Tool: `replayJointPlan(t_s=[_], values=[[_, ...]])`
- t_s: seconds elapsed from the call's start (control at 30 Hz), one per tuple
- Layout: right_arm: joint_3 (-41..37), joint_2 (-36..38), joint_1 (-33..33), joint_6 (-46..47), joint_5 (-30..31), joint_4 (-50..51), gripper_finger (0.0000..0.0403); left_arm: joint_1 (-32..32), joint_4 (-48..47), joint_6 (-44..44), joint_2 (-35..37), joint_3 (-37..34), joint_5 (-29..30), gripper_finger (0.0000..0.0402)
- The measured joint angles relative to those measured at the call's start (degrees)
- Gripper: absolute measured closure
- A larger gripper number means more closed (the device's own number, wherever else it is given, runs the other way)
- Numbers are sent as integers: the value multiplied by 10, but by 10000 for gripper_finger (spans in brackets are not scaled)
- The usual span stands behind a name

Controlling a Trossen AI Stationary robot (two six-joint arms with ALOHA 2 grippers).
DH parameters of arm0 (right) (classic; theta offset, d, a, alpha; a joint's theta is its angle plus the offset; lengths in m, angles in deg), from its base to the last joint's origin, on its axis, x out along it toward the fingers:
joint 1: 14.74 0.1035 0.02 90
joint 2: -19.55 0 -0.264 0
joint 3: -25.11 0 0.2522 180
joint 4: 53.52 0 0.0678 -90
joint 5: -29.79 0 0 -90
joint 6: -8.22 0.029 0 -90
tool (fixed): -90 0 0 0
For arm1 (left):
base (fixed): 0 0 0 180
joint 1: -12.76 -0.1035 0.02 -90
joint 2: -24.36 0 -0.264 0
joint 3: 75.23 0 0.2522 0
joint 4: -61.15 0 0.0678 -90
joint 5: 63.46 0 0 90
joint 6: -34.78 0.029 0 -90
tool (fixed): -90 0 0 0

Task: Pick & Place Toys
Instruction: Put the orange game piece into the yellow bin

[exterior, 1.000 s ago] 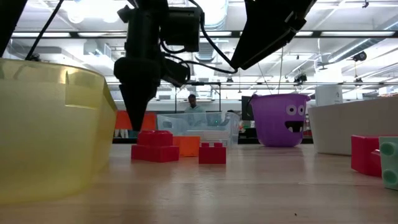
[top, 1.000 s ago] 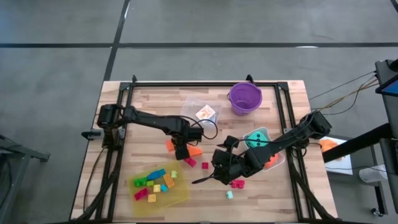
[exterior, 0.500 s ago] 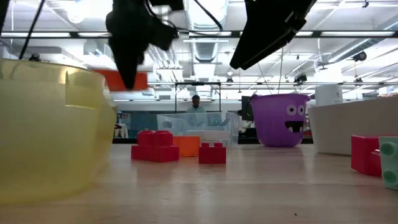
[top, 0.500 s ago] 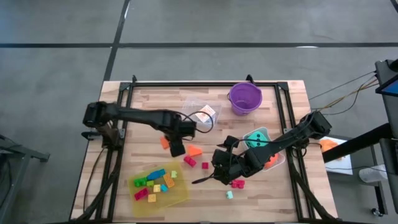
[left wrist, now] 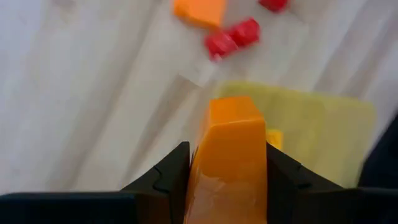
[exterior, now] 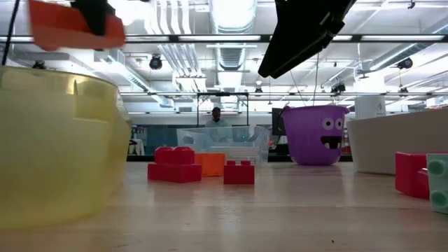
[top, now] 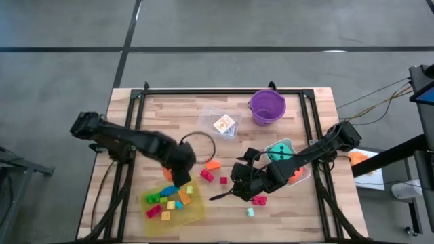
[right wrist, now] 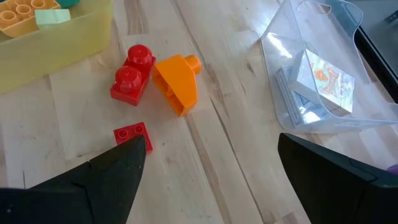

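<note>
My left gripper (top: 175,176) hangs over the far rim of the yellow tray (top: 196,211), shut on an orange wedge piece (left wrist: 230,143). In the low view the wedge (exterior: 70,31) is high above the tray's wall (exterior: 56,140). Several small bright bricks lie in the tray. A second orange wedge (top: 212,165) and two red bricks (top: 207,176) rest flat on the table. My right gripper (right wrist: 211,174) stands open above the table right of them, with nothing between its fingers. My left gripper pinches the orange wedge by two opposite sides (left wrist: 202,168) between its two fingers (left wrist: 173,173). The fingers come from above, pointing almost straight down. The wedge is lifted clear of the table, and one end sticks out beyond the fingertips.
A clear tub (top: 220,123) with a card pack and a purple bucket (top: 267,106) stand at the far side. A white tub with a teal die (top: 278,150) sits under the right arm. A pink brick (top: 258,200) and a mint brick (top: 250,212) lie near the front.
My left gripper has risen with the orange wedge and swung toward the table's near left, from beside the other wedge to over the yellow tray's far rim, rolling as it went. The wedge has come up off the table. My right gripper kept still.
</note>
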Motion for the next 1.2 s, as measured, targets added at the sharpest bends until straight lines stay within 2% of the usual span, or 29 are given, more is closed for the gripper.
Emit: replayJointPlan(t_s=[0.27, 0.43, 0.57, 0.77, 1.03, 1.2], values=[[0, 0, 0, 4, 0, -2, 42, 113, 6, -133, -17, -1, -4, 267], [0, 0, 1, 9, 0, -2, 42, 163, 52, -214, -34, -1, -3, 267], [0, 0, 3, 10, 0, -4, 42, 192, 93, -246, -57, -1, -1, 267], [-1, 0, 8, 46, -3, -6, 42, 211, 110, -263, -106, -1, -10, 267], [-6, 0, 33, 61, -3, -7, 42, 230, 140, -243, -173, -2, -91, 267], [-6, 0, 36, 47, -3, -9, 42, 237, 185, -214, -191, -2, -107, 267]])
